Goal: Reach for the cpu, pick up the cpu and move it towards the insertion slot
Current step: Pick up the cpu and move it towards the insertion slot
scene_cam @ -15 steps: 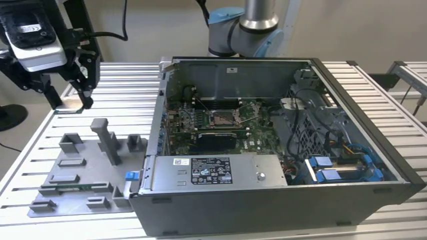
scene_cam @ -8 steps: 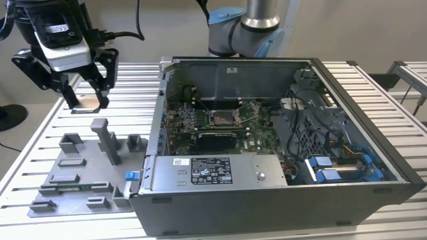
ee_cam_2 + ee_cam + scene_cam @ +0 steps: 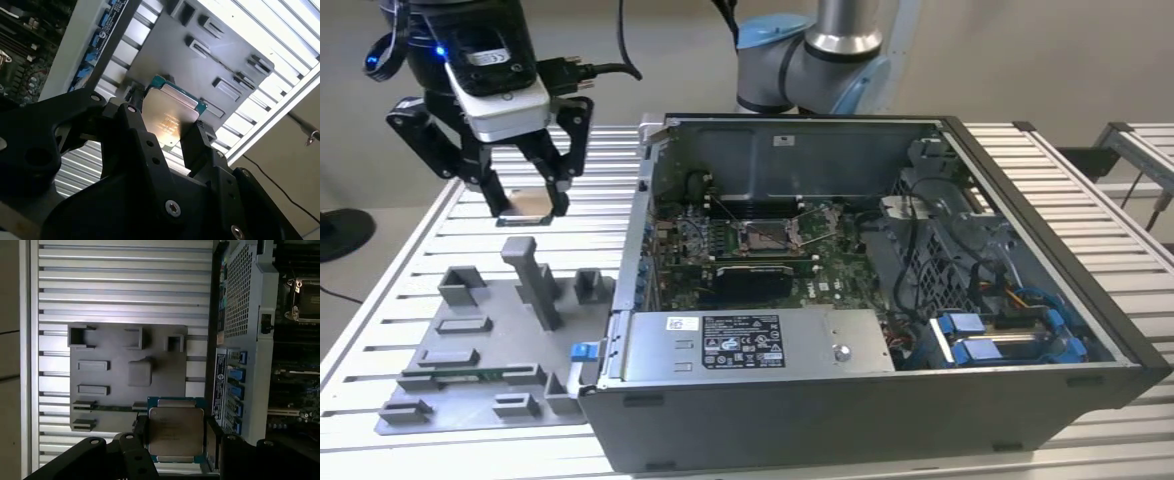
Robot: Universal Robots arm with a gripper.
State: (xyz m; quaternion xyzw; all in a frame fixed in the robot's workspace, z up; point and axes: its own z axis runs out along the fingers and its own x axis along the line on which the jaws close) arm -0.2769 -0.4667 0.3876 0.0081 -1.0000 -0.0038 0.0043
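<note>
Fingers are clamped on the cpu, holding it above the counter, well apart from the insertion slot inside the open case.

Slatted aluminium tabletop, pale silver ribs running lengthwise, also seen in both wrist views. Strong glare on the slats in the second wrist view, light from overhead. Plain beige wall behind, no windows in frame. Second slatted bench at the exterior view's right, apart from the main one. Floor tan, matte. Round dark base on the floor at the exterior view's left. Thin black cable lying across the floor beside the tabletop edge.
</note>
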